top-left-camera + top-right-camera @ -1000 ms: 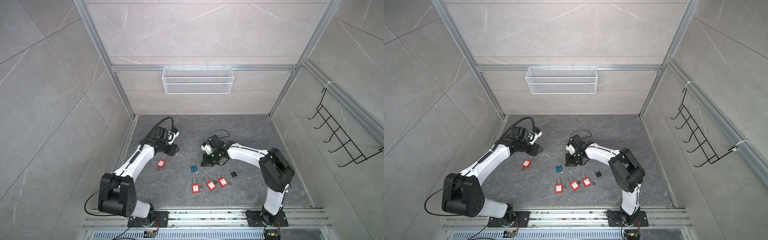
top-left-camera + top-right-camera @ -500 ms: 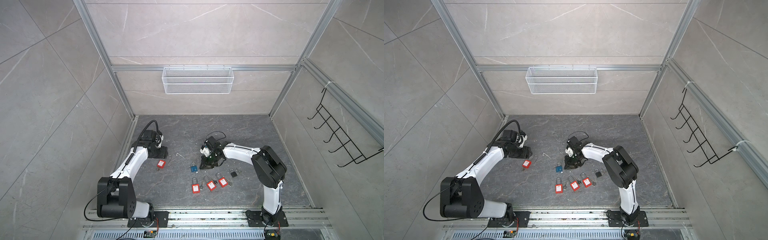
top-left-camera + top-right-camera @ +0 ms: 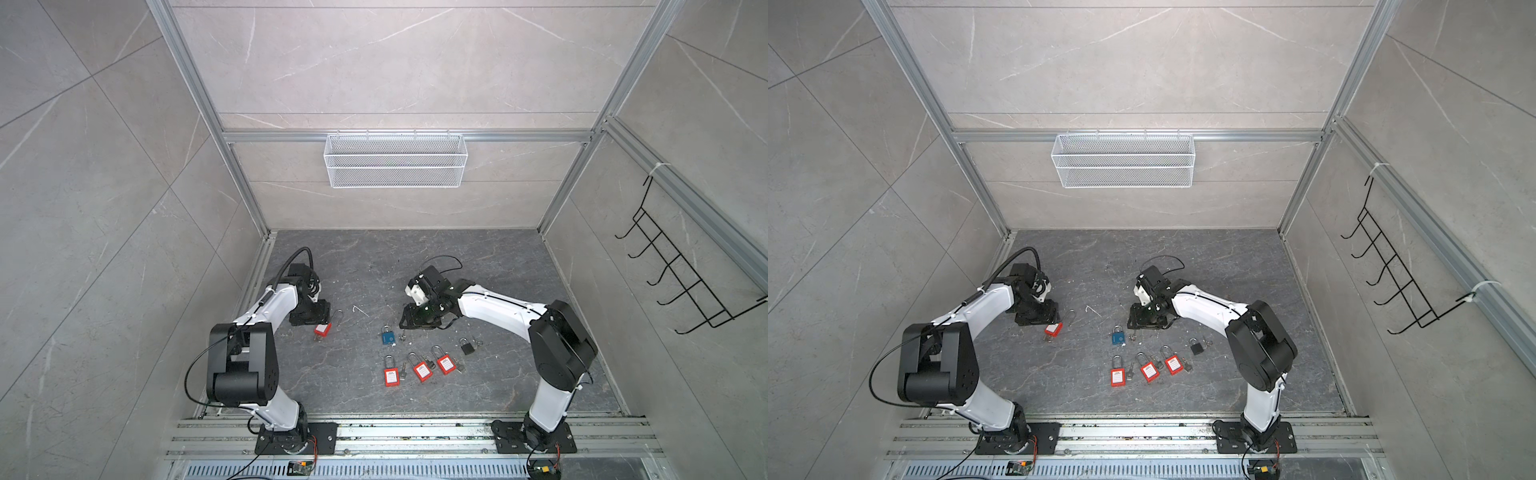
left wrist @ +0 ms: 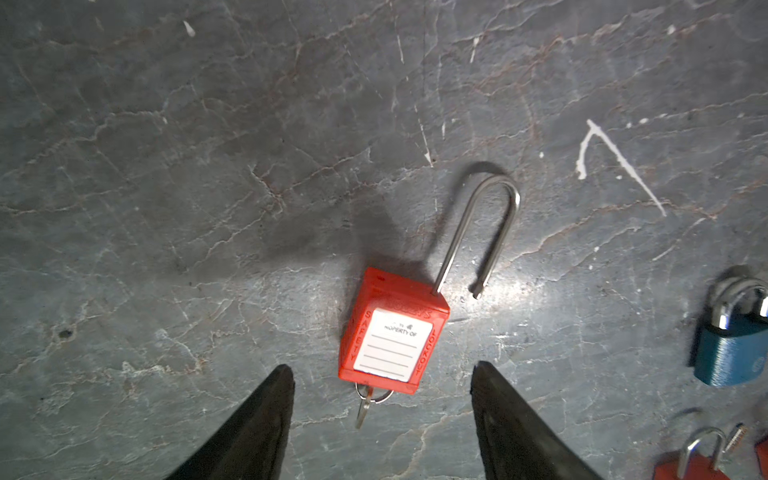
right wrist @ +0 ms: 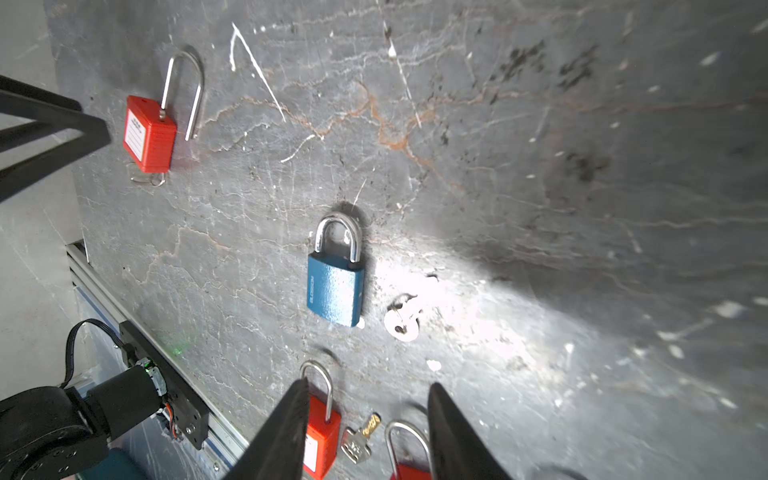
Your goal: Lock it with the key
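My left jaws stand spread and empty, low over the counter. The red padlock lies between them, untouched. Its shackle is sprung open, one leg clear of the body, and a key sits in its base. In both top views it lies at 4 o'clock of those jaws. My right jaws are spread too, pinching nothing. The blue padlock lies at their 8 o'clock, shackle up, with a loose key at its 3 o'clock.
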Robot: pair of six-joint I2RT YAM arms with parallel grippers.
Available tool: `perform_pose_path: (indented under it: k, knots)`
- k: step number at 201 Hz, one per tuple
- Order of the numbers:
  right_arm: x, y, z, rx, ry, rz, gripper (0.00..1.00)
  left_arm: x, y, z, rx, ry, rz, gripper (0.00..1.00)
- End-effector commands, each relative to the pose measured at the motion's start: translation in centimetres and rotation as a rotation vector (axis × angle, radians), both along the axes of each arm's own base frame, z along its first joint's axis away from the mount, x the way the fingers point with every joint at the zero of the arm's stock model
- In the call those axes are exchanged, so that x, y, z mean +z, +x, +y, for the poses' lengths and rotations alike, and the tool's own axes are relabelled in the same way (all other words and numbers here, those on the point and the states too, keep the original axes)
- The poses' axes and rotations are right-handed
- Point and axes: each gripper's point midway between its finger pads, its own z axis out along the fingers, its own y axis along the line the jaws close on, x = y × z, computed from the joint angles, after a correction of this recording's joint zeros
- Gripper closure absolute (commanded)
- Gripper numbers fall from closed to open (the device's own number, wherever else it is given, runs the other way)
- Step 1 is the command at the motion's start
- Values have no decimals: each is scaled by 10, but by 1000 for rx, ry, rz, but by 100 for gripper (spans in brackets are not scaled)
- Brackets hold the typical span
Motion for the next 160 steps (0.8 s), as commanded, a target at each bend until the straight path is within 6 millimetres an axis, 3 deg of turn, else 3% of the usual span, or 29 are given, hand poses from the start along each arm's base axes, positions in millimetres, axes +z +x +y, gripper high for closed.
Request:
perform_pose_path:
  k: [1, 65, 102, 160]
  knots:
    - [1, -5, -14, -21, -50, -26, 51, -1, 5, 2, 38, 0, 18, 30]
    - [2, -9, -24, -31, -72, -48, 49, -14, 3, -18, 82, -119, 67, 30]
    - [9, -6, -24, -28, -71, -69, 49, -5, 1, -40, 111, -210, 57, 30]
    - [48, 8, -14, 99, -24, -241, 50, 11, -3, -96, 144, -383, -12, 30]
